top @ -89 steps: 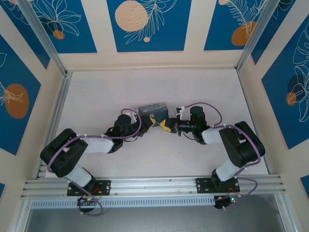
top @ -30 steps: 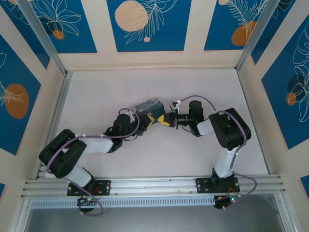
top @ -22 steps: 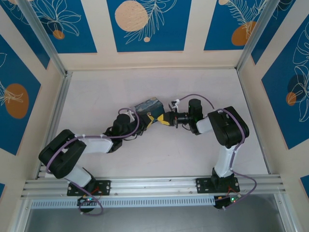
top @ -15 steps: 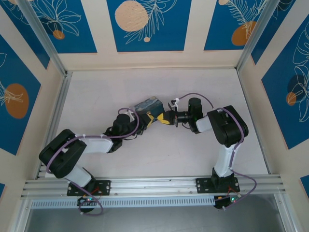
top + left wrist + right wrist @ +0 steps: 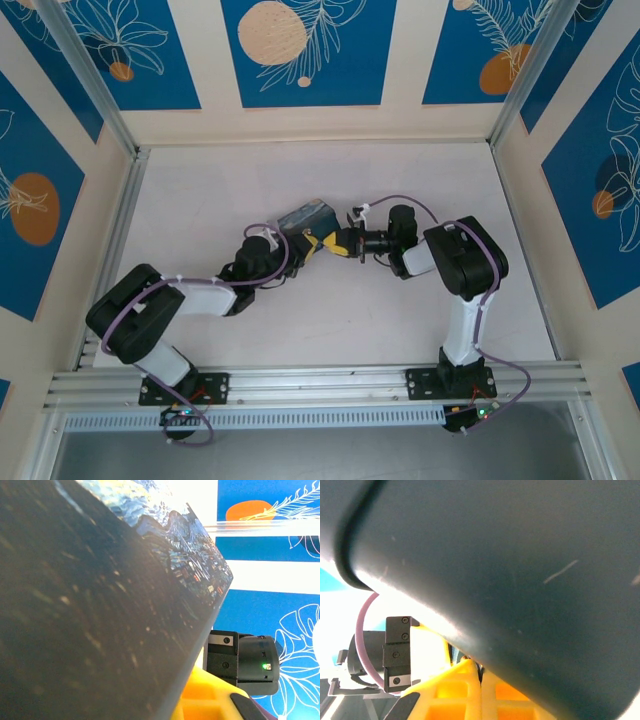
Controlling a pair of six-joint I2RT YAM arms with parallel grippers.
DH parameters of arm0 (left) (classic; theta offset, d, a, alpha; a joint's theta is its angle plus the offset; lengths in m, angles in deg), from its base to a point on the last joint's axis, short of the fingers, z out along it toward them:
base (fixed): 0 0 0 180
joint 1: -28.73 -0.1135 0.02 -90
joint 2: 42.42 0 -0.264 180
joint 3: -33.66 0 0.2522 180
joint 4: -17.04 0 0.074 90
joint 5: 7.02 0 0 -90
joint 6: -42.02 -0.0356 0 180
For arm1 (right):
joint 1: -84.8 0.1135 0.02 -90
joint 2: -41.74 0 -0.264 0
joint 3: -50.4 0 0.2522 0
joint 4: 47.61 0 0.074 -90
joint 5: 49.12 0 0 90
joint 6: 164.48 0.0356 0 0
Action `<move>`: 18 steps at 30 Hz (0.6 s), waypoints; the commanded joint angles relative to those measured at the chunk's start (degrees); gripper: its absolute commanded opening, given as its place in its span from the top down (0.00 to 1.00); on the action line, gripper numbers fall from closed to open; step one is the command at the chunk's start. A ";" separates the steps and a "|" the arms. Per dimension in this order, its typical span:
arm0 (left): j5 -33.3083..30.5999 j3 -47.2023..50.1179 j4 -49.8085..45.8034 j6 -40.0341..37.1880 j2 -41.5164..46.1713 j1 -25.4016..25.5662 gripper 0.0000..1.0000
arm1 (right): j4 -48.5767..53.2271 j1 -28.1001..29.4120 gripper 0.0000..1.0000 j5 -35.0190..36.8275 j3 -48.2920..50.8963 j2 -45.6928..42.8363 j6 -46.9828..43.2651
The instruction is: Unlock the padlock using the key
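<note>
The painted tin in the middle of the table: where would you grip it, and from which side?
I'd grip the tin across its two broad flat faces, coming from the far side. It is a flat, tilted box with rounded edges, and the left gripper and right gripper crowd its near edge.

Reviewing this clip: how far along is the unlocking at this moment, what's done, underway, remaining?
Done: nothing confirmable; whether the padlock is open cannot be told. In hand: the left gripper and right gripper meet at the painted tin mid-table, its dark face looming close in both wrist views. Left: inserting and turning the key, too small to make out.
</note>
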 commanded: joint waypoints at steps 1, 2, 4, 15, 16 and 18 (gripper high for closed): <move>7.58 -4.03 10.81 -1.37 0.16 3.80 1.00 | 0.17 3.23 1.00 1.37 -0.02 -1.51 0.42; 7.56 -4.08 11.08 -1.23 -0.19 3.81 1.00 | 0.06 3.39 1.00 1.44 -0.38 -1.47 0.61; 7.75 -4.24 11.53 -1.00 -0.88 3.94 1.00 | 0.52 3.43 1.00 1.80 -0.87 -1.48 0.70; 6.56 -3.12 10.72 -1.60 -3.50 4.38 1.00 | 2.37 3.26 0.92 3.30 -2.82 -0.92 0.87; 5.62 -2.58 10.36 -2.03 -3.63 4.42 1.00 | 2.38 2.94 0.85 3.60 -2.44 -0.95 0.97; 4.04 -1.66 10.04 -2.59 -3.82 4.36 1.00 | 2.37 2.23 0.74 3.93 -1.46 -1.35 0.89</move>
